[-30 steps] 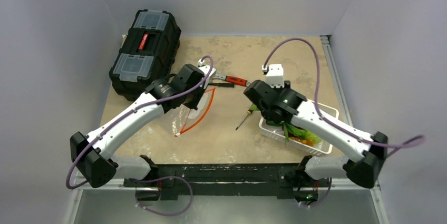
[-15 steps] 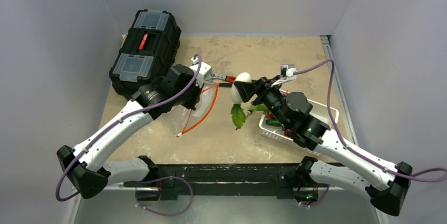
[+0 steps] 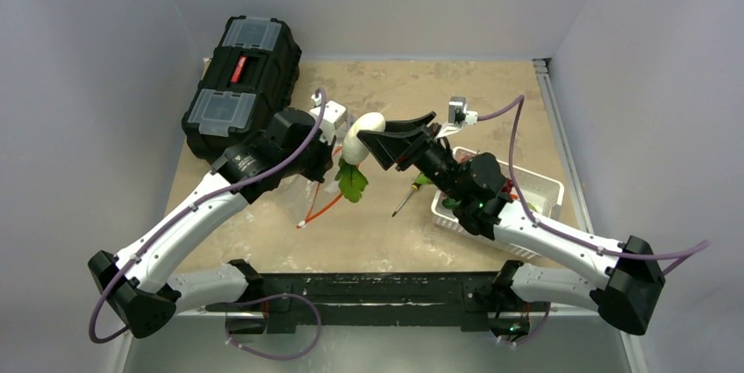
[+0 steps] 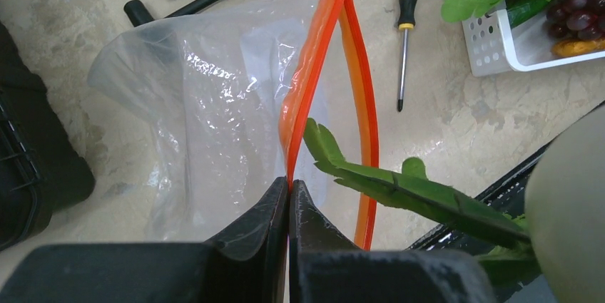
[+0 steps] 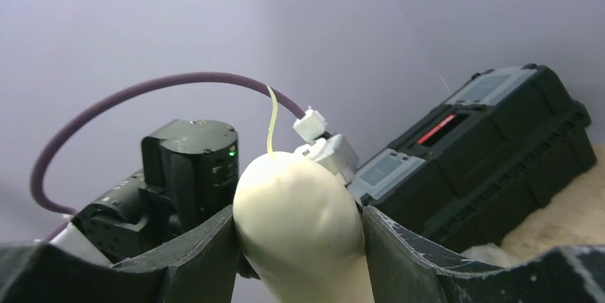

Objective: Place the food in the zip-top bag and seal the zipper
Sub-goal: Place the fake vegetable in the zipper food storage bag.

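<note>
Left gripper (image 4: 289, 187) pinched tight on orange-red zipper (image 4: 312, 75) of zip-top bag (image 4: 214, 103), mouth spread apart above worktop (image 4: 71, 39). Right gripper (image 5: 298, 226) about half spread, clamping white radish (image 3: 361, 134). Its green leaves (image 4: 399, 189) dangle just beside bag mouth; contact unclear. Other food (image 4: 571, 14) in white basket (image 4: 492, 50), screwdriver (image 4: 404, 25) beside it.

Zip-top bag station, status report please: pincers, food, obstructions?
Left pincer shut on zipper, bag mouth open. Right pincer holds white radish beside it. Radish leaf across the mouth.
</note>
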`<action>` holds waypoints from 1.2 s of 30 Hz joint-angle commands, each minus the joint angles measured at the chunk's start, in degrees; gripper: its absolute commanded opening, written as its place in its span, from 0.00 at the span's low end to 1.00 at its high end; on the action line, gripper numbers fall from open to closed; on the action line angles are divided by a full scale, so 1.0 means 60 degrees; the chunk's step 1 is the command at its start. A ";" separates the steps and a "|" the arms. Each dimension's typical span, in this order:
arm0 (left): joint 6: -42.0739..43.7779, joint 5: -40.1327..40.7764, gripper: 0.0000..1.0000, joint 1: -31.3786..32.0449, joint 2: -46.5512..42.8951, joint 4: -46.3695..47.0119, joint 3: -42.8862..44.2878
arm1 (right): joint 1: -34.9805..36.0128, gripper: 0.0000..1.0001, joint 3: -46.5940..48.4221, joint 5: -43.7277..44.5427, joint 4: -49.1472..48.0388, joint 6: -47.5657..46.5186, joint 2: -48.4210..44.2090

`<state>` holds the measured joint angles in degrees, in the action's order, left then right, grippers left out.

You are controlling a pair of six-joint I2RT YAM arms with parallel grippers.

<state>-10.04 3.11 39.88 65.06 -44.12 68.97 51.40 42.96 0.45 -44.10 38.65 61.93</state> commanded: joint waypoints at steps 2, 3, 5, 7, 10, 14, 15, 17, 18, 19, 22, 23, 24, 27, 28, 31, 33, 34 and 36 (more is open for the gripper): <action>-0.0229 -0.0467 0.00 -0.0153 -0.0321 0.0489 -0.0083 | 0.0134 0.00 -0.0187 -0.0255 -0.1971 0.0101 0.0225; -0.0241 -0.0474 0.00 -0.0169 -0.0323 0.0504 -0.0093 | 0.0156 0.00 -0.0251 -0.0159 -0.2121 0.0084 0.0300; -0.0286 -0.0578 0.00 -0.0218 -0.0353 0.0551 -0.0118 | 0.0160 0.00 -0.0454 0.0117 -0.2538 0.0030 0.0431; -0.0332 -0.0770 0.00 -0.0277 -0.0360 0.0584 -0.0128 | 0.0179 0.00 -0.0771 0.0510 -0.3072 -0.0079 0.0569; -0.0409 -0.0940 0.00 -0.0369 -0.0402 0.0634 -0.0139 | 0.0207 0.00 -0.1141 0.1046 -0.3769 -0.0377 0.0892; -0.0540 -0.1179 0.00 -0.0564 -0.0500 0.0770 -0.0199 | 0.0229 0.00 -0.1527 0.1320 -0.4940 -0.0546 0.1523; -0.0571 -0.1251 0.00 -0.0622 -0.0512 0.0806 -0.0208 | 0.0237 0.00 -0.1563 0.1343 -0.5082 -0.0509 0.1698; -0.0620 -0.1386 0.00 -0.0728 -0.0541 0.0855 -0.0237 | 0.0298 0.00 -0.1591 0.1394 -0.5200 -0.0473 0.2015; -0.0656 -0.1477 0.00 -0.0774 -0.0537 0.0886 -0.0244 | 0.0348 0.00 -0.1614 0.1468 -0.5242 -0.0459 0.2133; -0.0679 -0.1560 0.00 -0.0826 -0.0529 0.0912 -0.0258 | 0.0416 0.00 -0.1651 0.1610 -0.5354 -0.0445 0.2238; -0.0780 -0.1778 0.00 -0.0937 -0.0518 0.1004 -0.0295 | 0.0625 0.00 -0.1720 0.2148 -0.5363 -0.0264 0.2414; -0.0806 -0.1828 0.00 -0.0978 -0.0536 0.1026 -0.0302 | 0.0715 0.00 -0.1712 0.2261 -0.5314 -0.0170 0.2487; -0.0835 -0.1838 0.00 -0.1012 -0.0544 0.1055 -0.0303 | 0.0826 0.00 -0.1698 0.2394 -0.5156 -0.0041 0.2577; -0.0889 -0.1940 0.00 -0.1118 -0.0559 0.1134 -0.0346 | 0.1212 0.00 -0.1663 0.3092 -0.4819 0.0477 0.2909; -0.0889 -0.1984 0.00 -0.1132 -0.0549 0.1148 -0.0347 | 0.1299 0.00 -0.1564 0.3326 -0.4464 0.0824 0.3031; -0.0882 -0.1983 0.00 -0.1166 -0.0563 0.1153 -0.0362 | 0.1587 0.00 -0.1059 0.4154 -0.2823 0.1884 0.3266; -0.0854 -0.1874 0.00 -0.1179 -0.0586 0.1178 -0.0390 | 0.1863 0.00 -0.0865 0.4820 -0.2016 0.2419 0.3332; -0.0839 -0.1844 0.00 -0.1175 -0.0583 0.1176 -0.0402 | 0.1911 0.00 -0.0821 0.4952 -0.1761 0.2596 0.3334; -0.0817 -0.1869 0.00 -0.1170 -0.0576 0.1179 -0.0406 | 0.1936 0.00 -0.0779 0.5203 -0.1192 0.2976 0.3309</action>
<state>-14.35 -6.20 32.67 62.78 -39.92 66.65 62.00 35.16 23.81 -59.70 48.77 82.24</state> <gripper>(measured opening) 0.008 0.559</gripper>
